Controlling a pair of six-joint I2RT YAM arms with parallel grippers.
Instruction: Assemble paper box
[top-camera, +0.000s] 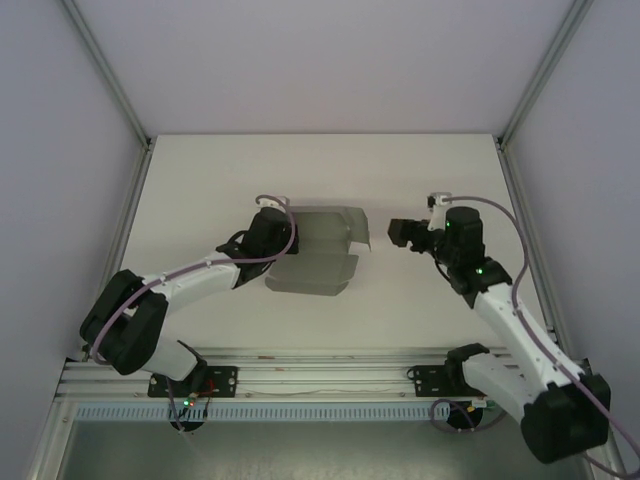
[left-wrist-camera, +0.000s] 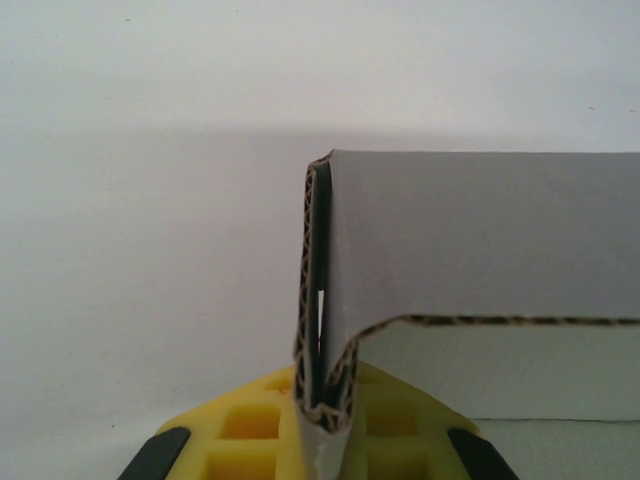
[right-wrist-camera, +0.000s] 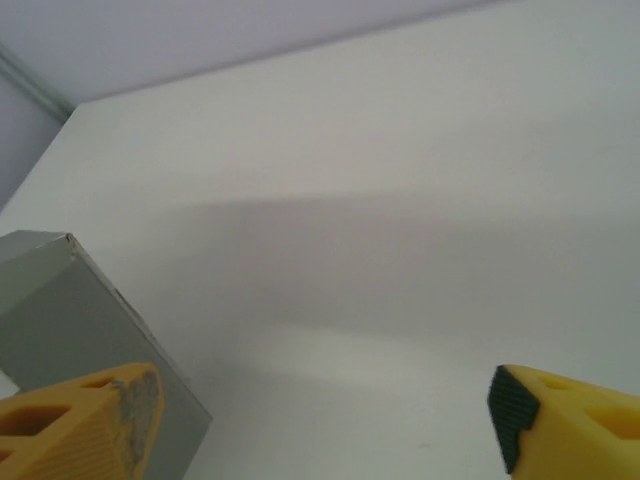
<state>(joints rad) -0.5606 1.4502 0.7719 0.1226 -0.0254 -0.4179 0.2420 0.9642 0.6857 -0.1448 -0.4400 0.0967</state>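
The paper box (top-camera: 318, 258) is grey corrugated cardboard, partly folded, lifted over the middle of the white table (top-camera: 200, 180). My left gripper (top-camera: 293, 238) holds its left edge. In the left wrist view, the yellow fingers (left-wrist-camera: 250, 420) of the left gripper (left-wrist-camera: 325, 415) are shut on a doubled-over fold, and a grey panel of the paper box (left-wrist-camera: 480, 250) stretches off to the right. My right gripper (top-camera: 393, 232) hangs just right of the box's upturned flap (top-camera: 357, 228), apart from it. In its wrist view the right gripper (right-wrist-camera: 320, 425) stands open with nothing between the fingers. A corner of the paper box (right-wrist-camera: 70, 320) lies behind the left finger.
Aluminium frame posts (top-camera: 120, 100) and white enclosure walls bound the table on the left, right and back. A metal rail (top-camera: 320, 375) carrying both arm bases runs along the near edge. Bare white table surface (right-wrist-camera: 400, 200) lies beyond the right gripper.
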